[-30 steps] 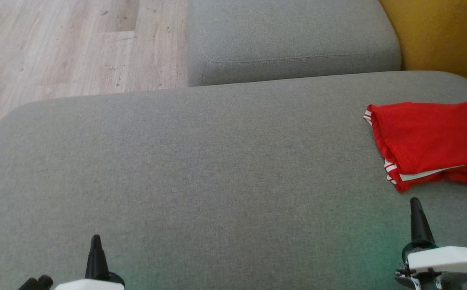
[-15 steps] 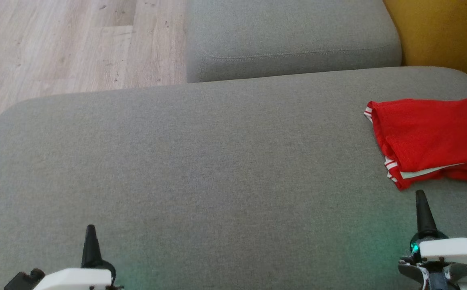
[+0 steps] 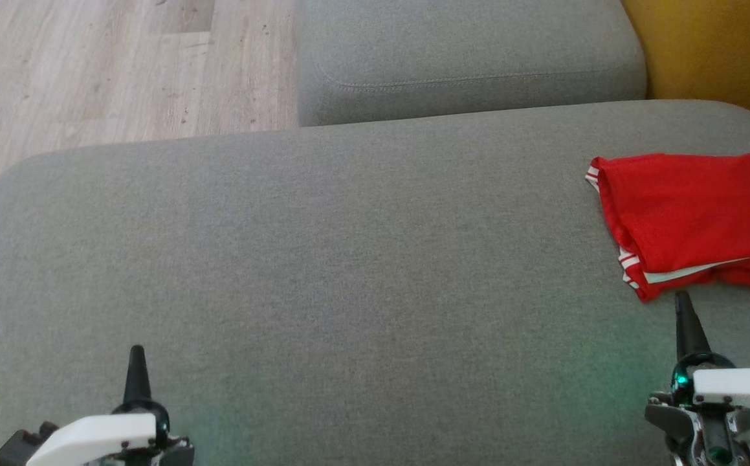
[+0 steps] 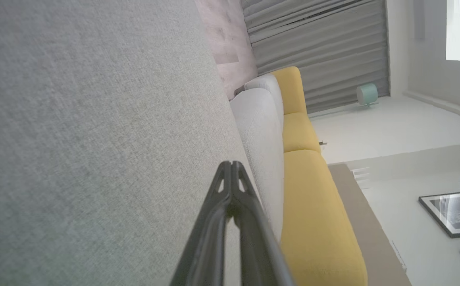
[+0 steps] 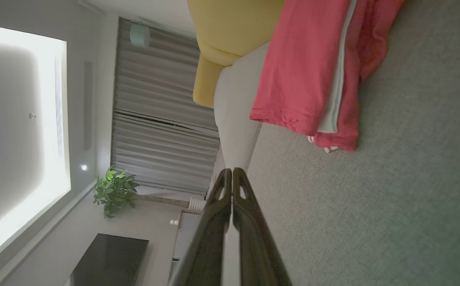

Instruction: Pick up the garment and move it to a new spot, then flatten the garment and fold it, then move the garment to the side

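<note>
Red garment (image 3: 692, 213) lies folded at the far right of the grey seat cushion (image 3: 349, 259), well clear of its middle; the right part runs out of the head view; white-striped trim shows at the left corner, a pale inner layer peeks from the near edge.

Risks, as judged:
- right gripper (image 3: 684, 305) has its tip just short of the garment's near corner; a forward drift would likely catch the loose lower layers and pull the fold open;
- near-edge layers sit uneven, so a nudge or a one-layer pinch could drag the top panel askew;
- garment lies near the cushion's rounded right side; pushing it further that way may tip it off, though that edge cannot be seen.

Pose:
- right arm low at the lower right, fingers pointing up the view towards the garment; the wrist view shows the tips pressed together, holding nothing;
- left gripper (image 3: 136, 357) low at the lower left over bare cushion, well apart from the garment; tips likewise together, empty.
</note>
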